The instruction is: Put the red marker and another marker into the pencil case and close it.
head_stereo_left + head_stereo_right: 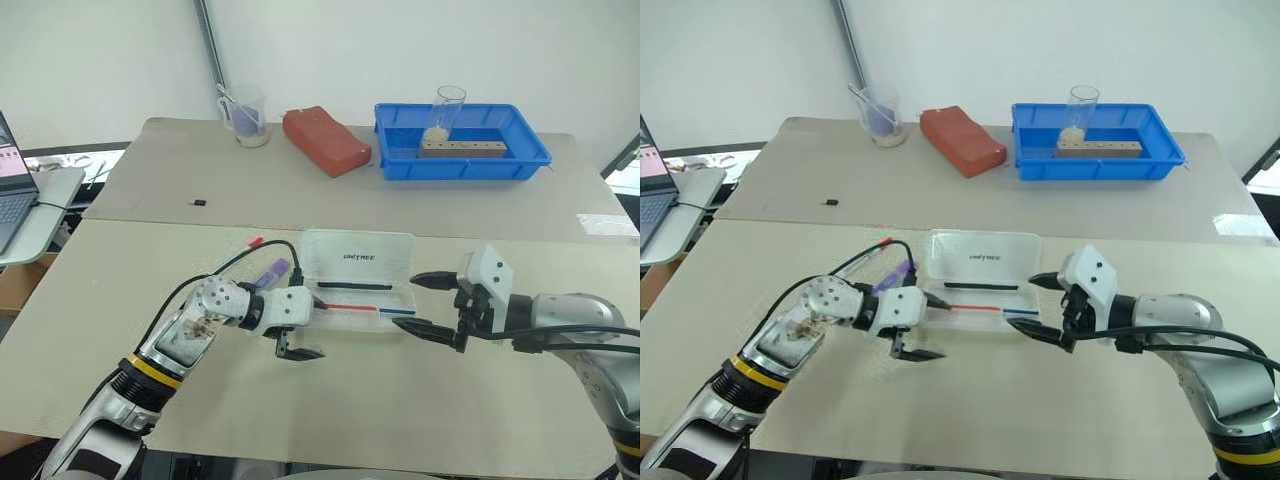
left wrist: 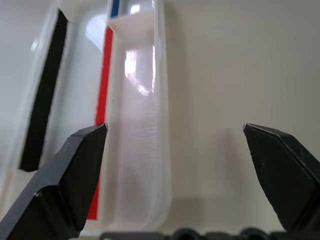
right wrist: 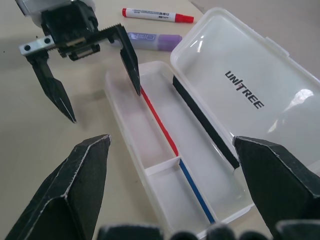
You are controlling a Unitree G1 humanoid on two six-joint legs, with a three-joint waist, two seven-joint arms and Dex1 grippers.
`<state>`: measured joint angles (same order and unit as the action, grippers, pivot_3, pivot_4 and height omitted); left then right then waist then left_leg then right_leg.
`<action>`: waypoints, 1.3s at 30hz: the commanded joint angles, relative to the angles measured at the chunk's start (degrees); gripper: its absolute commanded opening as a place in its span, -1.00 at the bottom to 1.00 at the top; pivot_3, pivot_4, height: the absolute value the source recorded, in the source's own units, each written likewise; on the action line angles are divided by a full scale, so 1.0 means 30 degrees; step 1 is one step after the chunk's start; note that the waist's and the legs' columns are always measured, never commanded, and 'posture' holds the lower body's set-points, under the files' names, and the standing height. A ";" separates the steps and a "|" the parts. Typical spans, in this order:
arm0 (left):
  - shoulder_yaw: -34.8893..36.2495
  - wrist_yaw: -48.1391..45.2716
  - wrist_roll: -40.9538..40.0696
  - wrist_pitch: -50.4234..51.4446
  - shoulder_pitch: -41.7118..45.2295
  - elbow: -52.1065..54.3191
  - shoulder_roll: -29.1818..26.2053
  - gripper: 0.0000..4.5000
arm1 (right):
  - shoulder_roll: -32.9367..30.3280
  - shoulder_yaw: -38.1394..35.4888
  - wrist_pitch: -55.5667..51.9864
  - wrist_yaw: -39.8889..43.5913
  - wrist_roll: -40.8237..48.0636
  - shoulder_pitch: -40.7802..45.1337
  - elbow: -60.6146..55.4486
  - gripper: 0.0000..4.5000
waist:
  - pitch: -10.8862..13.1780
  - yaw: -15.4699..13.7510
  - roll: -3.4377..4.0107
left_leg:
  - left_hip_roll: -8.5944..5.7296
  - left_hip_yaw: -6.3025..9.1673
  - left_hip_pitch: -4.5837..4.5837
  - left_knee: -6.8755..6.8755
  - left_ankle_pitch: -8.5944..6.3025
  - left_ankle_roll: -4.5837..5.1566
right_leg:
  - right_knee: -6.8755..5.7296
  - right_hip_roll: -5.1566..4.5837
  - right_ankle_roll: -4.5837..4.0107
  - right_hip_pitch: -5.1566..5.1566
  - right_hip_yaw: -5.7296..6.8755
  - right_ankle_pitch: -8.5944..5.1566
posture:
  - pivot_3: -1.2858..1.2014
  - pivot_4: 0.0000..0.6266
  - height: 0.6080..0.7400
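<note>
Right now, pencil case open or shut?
Open. The pencil case has its lid folded back, tray exposed; the red marker lies outside it.

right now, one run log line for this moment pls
case: pencil case lid open | red marker, purple marker outside on table | left claw open, empty | right claw open, empty

Silver arms with yellow-black wrist bands, white wrist housings, black cables and pointed black fingers (image 1: pixel 300 352).

Lab: plain tables (image 1: pixel 150 190), laptop (image 1: pixel 12 185), parts bin (image 1: pixel 462 152).
</note>
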<state>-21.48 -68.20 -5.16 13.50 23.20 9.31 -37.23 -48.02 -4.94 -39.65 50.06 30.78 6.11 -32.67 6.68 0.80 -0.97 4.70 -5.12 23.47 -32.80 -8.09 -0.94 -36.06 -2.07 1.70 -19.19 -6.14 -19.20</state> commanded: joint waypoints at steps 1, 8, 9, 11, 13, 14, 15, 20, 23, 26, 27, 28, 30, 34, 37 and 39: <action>0.1389 -0.0063 -0.1132 0.1017 -0.0161 0.1956 -0.0743 0.96 | -0.0206 -0.0408 -0.0261 0.0121 0.0646 0.0567 -0.0208 0.92 | 0.0005 -0.0007 -0.0007 | 0.0000 0.0001 -0.0001 0.0001 0.0000 0.0001 | 0.0004 0.0000 0.0000 0.0002 0.0003 0.0000 | 0.03 -0.52 1.00; 0.5160 -0.1161 -0.5607 0.6290 -0.1495 0.6181 -0.4235 0.96 | -0.0319 -0.0251 -0.0698 0.0514 0.1377 0.1879 0.0362 0.92 | 0.0000 0.0068 0.0001 | 0.0018 0.0008 -0.0011 0.0008 0.0000 0.0001 | -0.0007 0.0007 -0.0023 -0.0005 0.0020 -0.0014 | 0.03 -0.52 1.00; 0.5900 -0.0902 -0.6383 0.7313 -0.1434 0.6126 -0.4444 0.96 | -0.0307 -0.0163 -0.0762 0.0565 0.1441 0.2113 0.0355 0.92 | 0.0006 0.0064 -0.0003 | 0.0020 0.0009 -0.0011 0.0008 0.0000 0.0001 | -0.0005 0.0008 -0.0024 -0.0003 0.0024 -0.0015 | 0.03 -0.52 1.00; 0.7407 0.0165 -0.7480 0.8979 -0.0971 0.5046 -0.4339 0.96 | -0.0104 -0.0025 -0.1169 0.0438 0.1891 0.2758 0.0184 0.92 | 0.0018 0.0047 -0.0008 | 0.0020 0.0013 -0.0037 0.0008 0.0000 0.0001 | -0.0012 0.0007 -0.0021 -0.0011 0.0032 -0.0025 | 0.03 -0.52 1.00; 0.8806 0.1846 -0.7258 0.9251 -0.0262 0.2610 -0.3802 0.96 | 0.0288 0.0188 -0.1779 0.0009 0.2537 0.3674 -0.0111 0.92 | 0.0022 -0.0021 -0.0014 | 0.0018 0.0026 -0.0070 0.0005 0.0000 0.0000 | -0.0011 -0.0001 0.0002 -0.0026 0.0058 -0.0048 | 0.03 -0.52 1.00; 0.9369 0.2952 -0.6688 0.8718 0.0045 0.1060 -0.3455 0.96 | 0.0647 0.0303 -0.2109 -0.0289 0.2907 0.4199 -0.0244 0.92 | 0.0019 -0.0025 -0.0008 | 0.0018 0.0035 -0.0076 0.0004 0.0000 -0.0001 | -0.0009 -0.0006 0.0009 -0.0020 0.0081 -0.0054 | 0.03 -0.52 1.00; 0.9693 0.3937 -0.6063 0.8068 0.0244 -0.0203 -0.3192 0.96 | 0.0961 0.0402 -0.2409 -0.0548 0.3243 0.4623 -0.0345 0.92 | 0.0018 -0.0023 -0.0008 | 0.0019 0.0041 -0.0074 0.0004 0.0000 -0.0001 | -0.0010 -0.0007 0.0008 -0.0025 0.0094 -0.0054 | 0.03 -0.52 1.00; 1.0292 0.7239 -0.3999 0.5169 0.1049 -0.6866 -0.1691 0.96 | 0.2685 0.1707 -0.3348 -0.1530 0.3965 0.7570 -0.0223 0.92 | -0.0011 0.0053 0.0034 | 0.0020 0.0065 -0.0052 0.0006 0.0002 0.0004 | -0.0020 -0.0007 -0.0049 -0.0038 0.0114 -0.0034 | 0.03 -0.52 1.00; 0.9821 0.6833 -0.3776 0.3823 0.1212 -0.9840 -0.0657 0.96 | 0.3599 0.3124 -0.2847 -0.1797 0.2863 0.9147 0.0726 0.92 | -0.0018 0.0009 0.0015 | 0.0025 0.0058 0.0010 0.0007 -0.0001 0.0010 | -0.0047 -0.0009 -0.0058 -0.0076 0.0151 -0.0028 | 0.03 -0.52 1.00; 0.9328 0.5880 -0.3714 0.3153 0.1458 -1.1474 -0.0033 0.96 | 0.4313 0.3645 -0.2783 -0.1879 0.2670 1.0057 0.1205 0.92 | -0.0031 -0.0148 -0.0010 | 0.0034 0.0051 0.0042 0.0006 0.0000 0.0009 | -0.0064 -0.0012 -0.0064 -0.0145 0.0196 -0.0026 | 0.03 -0.52 1.00; 0.9121 0.5568 -0.3586 0.2913 0.1510 -1.1829 -0.0014 0.96 | 0.4421 0.3718 -0.2775 -0.1882 0.2618 1.0225 0.1260 0.92 | -0.0037 -0.0183 -0.0023 | 0.0035 0.0050 0.0096 0.0005 0.0001 0.0009 | -0.0083 -0.0016 -0.0066 -0.0190 0.0206 -0.0024 | 0.03 -0.52 1.00; 0.8935 0.5318 -0.3448 0.2635 0.1575 -1.2214 -0.0013 0.96 | 0.4525 0.3771 -0.2785 -0.1879 0.2587 1.0375 0.1299 0.92 | -0.0049 -0.0240 -0.0042 | 0.0034 0.0049 0.0131 0.0003 0.0007 0.0014 | -0.0103 -0.0017 -0.0075 -0.0237 0.0205 -0.0017 | 0.03 -0.52 1.00; 0.8661 0.4876 -0.3235 0.2371 0.1812 -1.3061 0.0018 0.72 | 0.4687 0.3801 -0.2801 -0.1875 0.2597 1.0617 0.1327 0.92 | -0.0053 -0.0295 -0.0042 | 0.0019 0.0041 0.0149 -0.0013 0.0019 0.0020 | -0.0199 -0.0032 -0.0078 -0.0289 0.0202 -0.0016 | 0.03 -0.52 1.00; 0.8236 0.4297 -0.2677 0.1618 0.1874 -1.3989 -0.0120 -0.05 | 0.4743 0.3924 -0.2721 -0.1835 0.2366 1.0619 0.1294 0.92 | -0.0085 -0.0263 -0.0032 | 0.0018 0.0040 0.0130 -0.0008 0.0021 0.0025 | -0.0245 -0.0035 -0.0085 -0.0312 0.0208 -0.0020 | 0.03 -0.52 1.00; 0.8224 0.4087 -0.2472 0.1282 0.1824 -1.4233 -0.0175 -0.71 | 0.4764 0.3924 -0.2729 -0.1873 0.2304 1.0552 0.1226 0.92 | -0.0100 -0.0222 -0.0020 | 0.0018 0.0039 0.0129 -0.0007 0.0022 0.0027 | -0.0247 -0.0036 -0.0086 -0.0313 0.0207 -0.0021 | 0.03 -0.52 1.00; 0.8325 0.3955 -0.2490 0.1276 0.1701 -1.3974 -0.0285 -0.92 | 0.4768 0.3844 -0.2743 -0.1897 0.2273 1.0487 0.1197 0.92 | -0.0100 -0.0216 -0.0019 | 0.0019 0.0037 0.0128 -0.0007 0.0022 0.0026 | -0.0248 -0.0036 -0.0086 -0.0314 0.0207 -0.0022 | 0.03 -0.52 1.00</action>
<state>3.87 -55.28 -13.29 17.49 28.59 -33.09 -37.08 -33.99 7.71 -49.05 44.75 37.32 37.16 -27.90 6.38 0.15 -1.03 4.76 -5.01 23.86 -32.83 -8.02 -0.86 -36.80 -2.18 1.44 -20.14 -5.52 -19.27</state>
